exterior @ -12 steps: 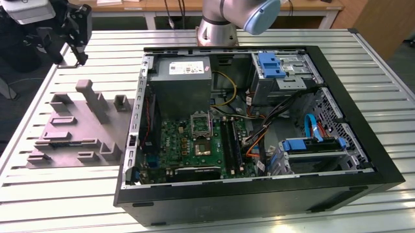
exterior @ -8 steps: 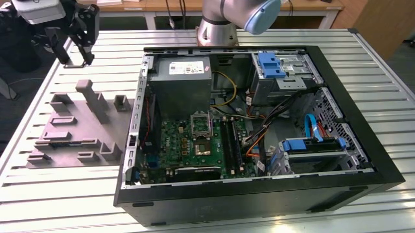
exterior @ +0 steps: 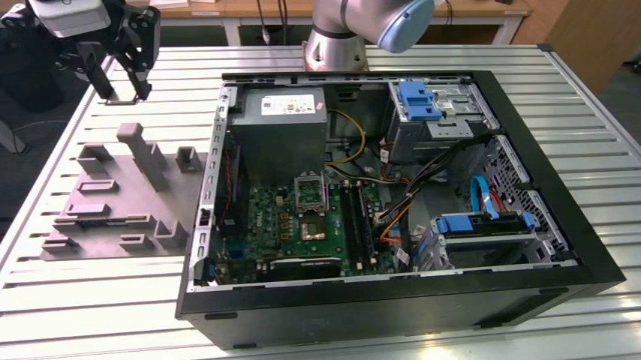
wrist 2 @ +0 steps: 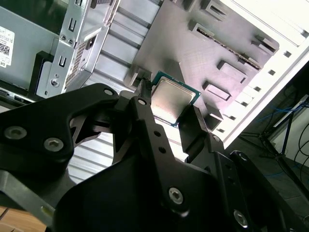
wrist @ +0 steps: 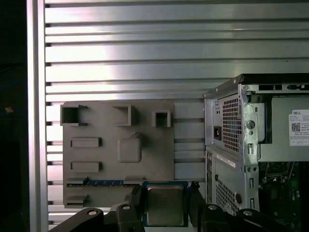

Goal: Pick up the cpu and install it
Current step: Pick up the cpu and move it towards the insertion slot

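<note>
- Your black claw point(wrist 2: 171, 107) is pinching the small, flat, square, silver-topped cpu point(wrist 2: 175, 96) by two opposite edges.
- The chip hangs in the air over the grey moulded plastic tray point(wrist: 157, 159) on the slatted metal worktop point(wrist: 145, 48), beside the open black computer case point(exterior: 401, 311).
- The pick-up looks done. You still have to seat the chip on the green motherboard point(exterior: 290, 225) inside the case.
</note>
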Robot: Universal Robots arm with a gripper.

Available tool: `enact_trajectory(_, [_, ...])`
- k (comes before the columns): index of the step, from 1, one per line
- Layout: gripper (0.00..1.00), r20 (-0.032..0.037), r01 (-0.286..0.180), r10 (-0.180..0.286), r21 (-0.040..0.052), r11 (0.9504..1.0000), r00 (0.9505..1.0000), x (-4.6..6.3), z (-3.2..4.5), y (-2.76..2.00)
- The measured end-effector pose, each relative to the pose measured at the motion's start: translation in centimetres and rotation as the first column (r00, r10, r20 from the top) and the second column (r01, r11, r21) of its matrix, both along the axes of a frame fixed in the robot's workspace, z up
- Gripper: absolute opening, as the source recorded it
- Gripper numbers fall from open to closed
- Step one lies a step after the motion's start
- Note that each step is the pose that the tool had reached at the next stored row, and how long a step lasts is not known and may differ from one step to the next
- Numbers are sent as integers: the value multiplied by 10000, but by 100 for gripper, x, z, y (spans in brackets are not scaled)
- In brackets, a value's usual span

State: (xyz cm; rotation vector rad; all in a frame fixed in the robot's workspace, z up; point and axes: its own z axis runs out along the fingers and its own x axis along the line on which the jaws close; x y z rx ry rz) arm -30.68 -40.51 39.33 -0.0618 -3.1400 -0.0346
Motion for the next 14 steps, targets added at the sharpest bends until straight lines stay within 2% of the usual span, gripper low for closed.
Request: enact_trajectory(14, [47, 0, 0, 0, 0, 10000, 10000, 64, 0, 0])
